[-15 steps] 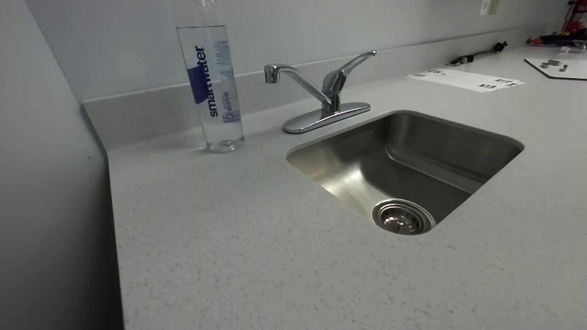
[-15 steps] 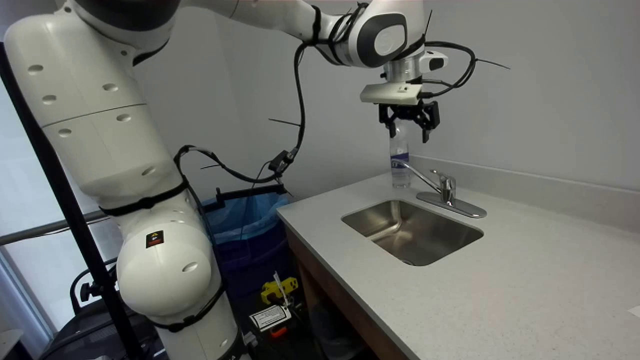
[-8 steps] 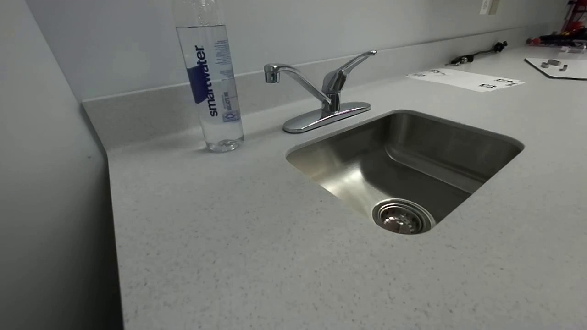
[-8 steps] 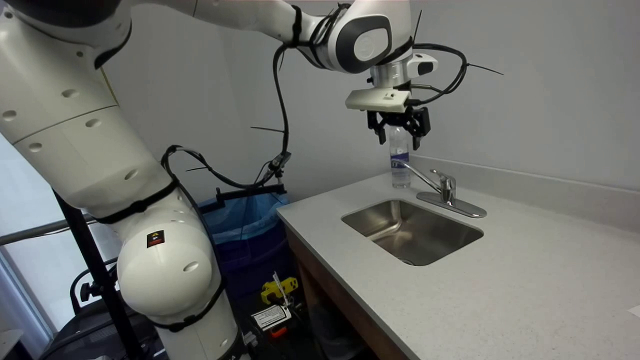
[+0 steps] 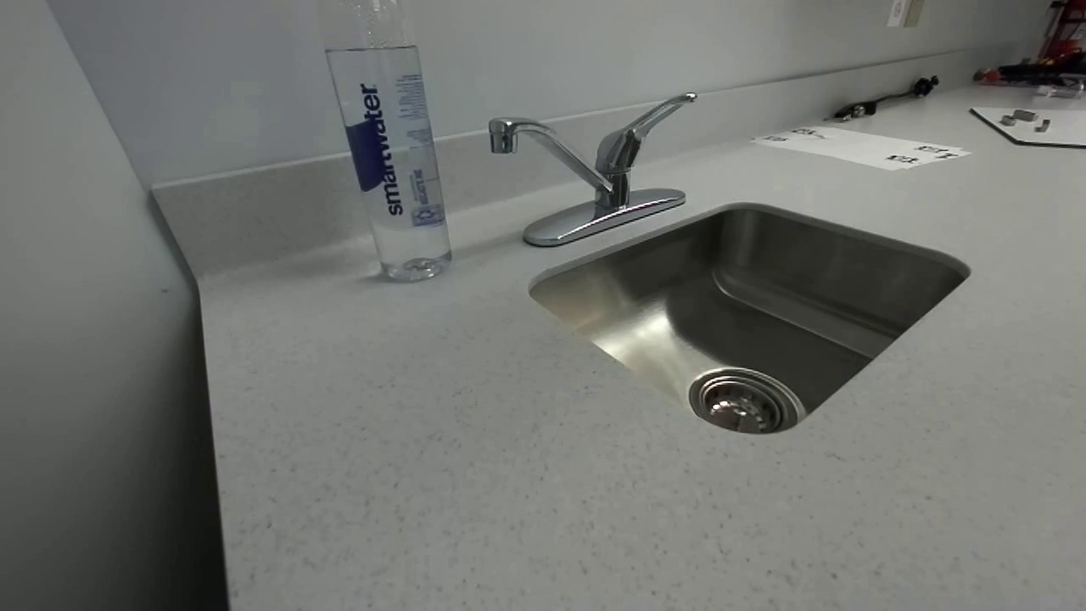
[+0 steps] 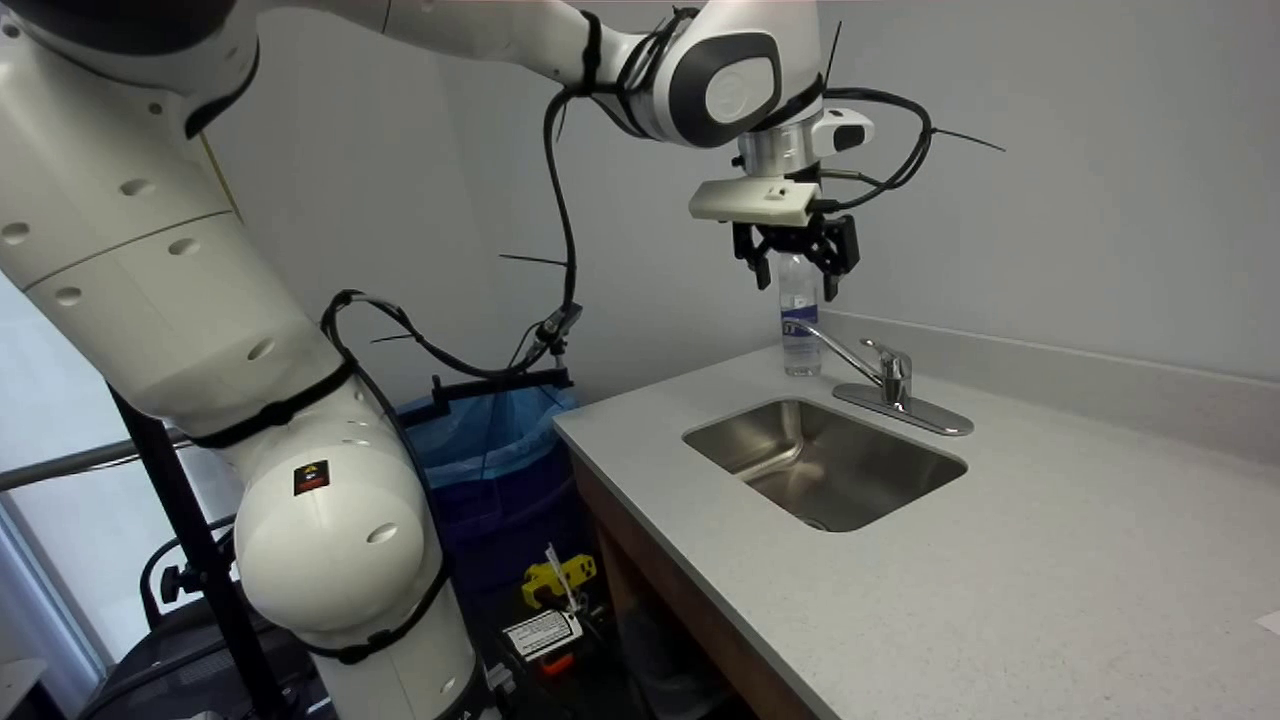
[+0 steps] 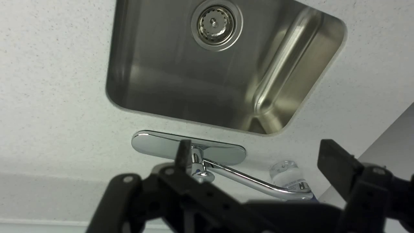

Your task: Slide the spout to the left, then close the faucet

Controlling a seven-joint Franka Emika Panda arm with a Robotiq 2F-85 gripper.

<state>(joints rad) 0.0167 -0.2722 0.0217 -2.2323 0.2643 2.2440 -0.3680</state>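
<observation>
Mirror and Matt

Slim arched chrome spout (image 5: 566, 153) and rounded chrome faucet (image 5: 618, 154): mirror-glossy. Rectangular grey steel sink (image 5: 747, 314): satin. Flat pale stone-like counter (image 5: 441, 441): matt. Tall clear plastic bottle (image 5: 399, 170): glossy. Black two-fingered gripper (image 6: 797, 281): matt.

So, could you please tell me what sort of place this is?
Likely a work kitchenette, perhaps in a lab: a stainless-steel sink set into a speckled countertop, a chrome single-lever faucet beside it, and a Franka arm extended above the countertop.
</observation>
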